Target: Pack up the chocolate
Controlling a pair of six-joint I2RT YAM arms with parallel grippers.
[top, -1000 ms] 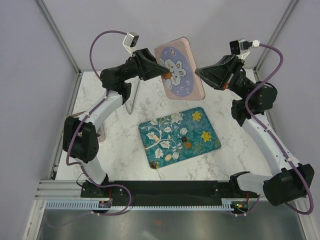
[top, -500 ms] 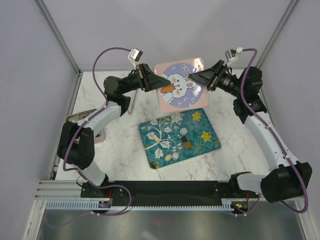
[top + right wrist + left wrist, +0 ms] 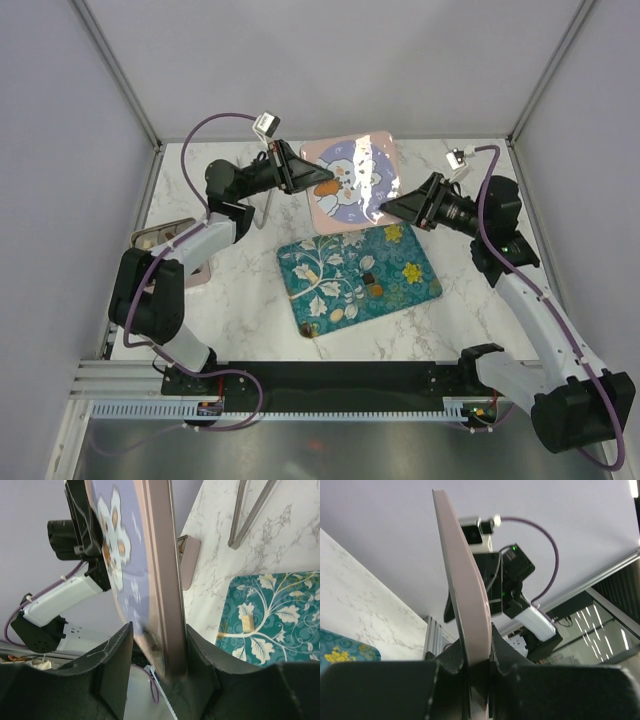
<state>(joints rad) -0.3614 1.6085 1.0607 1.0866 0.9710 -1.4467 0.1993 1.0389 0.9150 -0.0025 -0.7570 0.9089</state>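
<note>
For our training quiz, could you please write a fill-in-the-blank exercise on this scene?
The left gripper clamps the ___ lid.
The chocolates lie on the ___ tray.
The flower prints near the chocolates are ___.
Missing: pink; teal; yellow.

Edge-on and near upright in frame: pink lid [image 3: 466,605], clamped between the dark fingers of the left gripper [image 3: 477,656]. Behind it were the right arm's black wrist [image 3: 512,575], white camera [image 3: 474,530] and purple cable [image 3: 542,527]. Marble table [image 3: 365,600] lay left, with a teal tray [image 3: 342,652] corner at lower left.
</note>
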